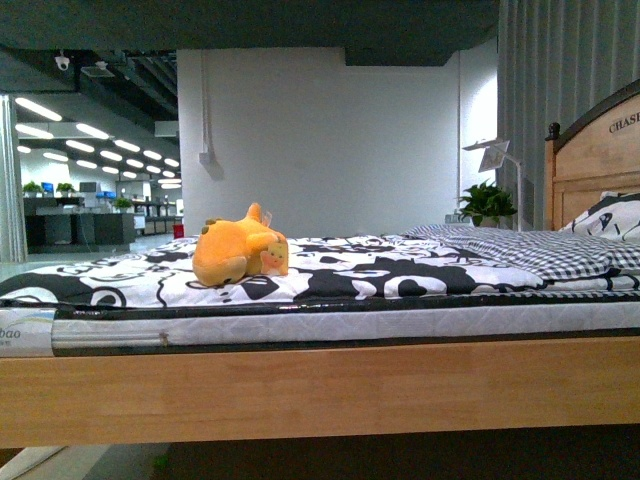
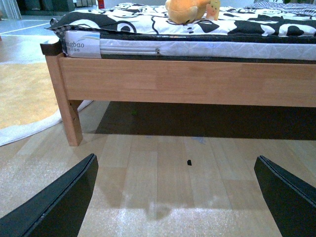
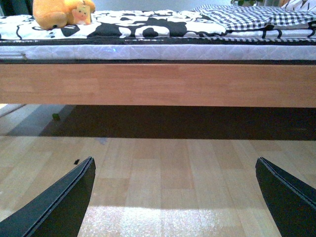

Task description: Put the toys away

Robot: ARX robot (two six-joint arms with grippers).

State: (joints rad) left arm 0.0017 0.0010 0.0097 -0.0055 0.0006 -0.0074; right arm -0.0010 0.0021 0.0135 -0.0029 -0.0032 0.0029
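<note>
An orange-yellow plush toy [image 1: 238, 253] lies on its side on the bed's black-and-white patterned sheet, left of the middle in the front view. It also shows at the bed's near edge in the left wrist view as the toy [image 2: 185, 10] and in the right wrist view as the toy [image 3: 60, 13]. Neither arm appears in the front view. My left gripper [image 2: 175, 202] hangs open low above the wooden floor, well short of the bed, with nothing between its fingers. My right gripper [image 3: 175, 202] is likewise open and empty over the floor.
The wooden bed frame [image 1: 320, 390] spans the front, with a mattress edge [image 1: 330, 325] above it. A checked blanket [image 1: 540, 250] and pillow lie at the right by the headboard [image 1: 595, 150]. A bed leg [image 2: 69, 118] and a pale rug [image 2: 24, 94] stand on the floor.
</note>
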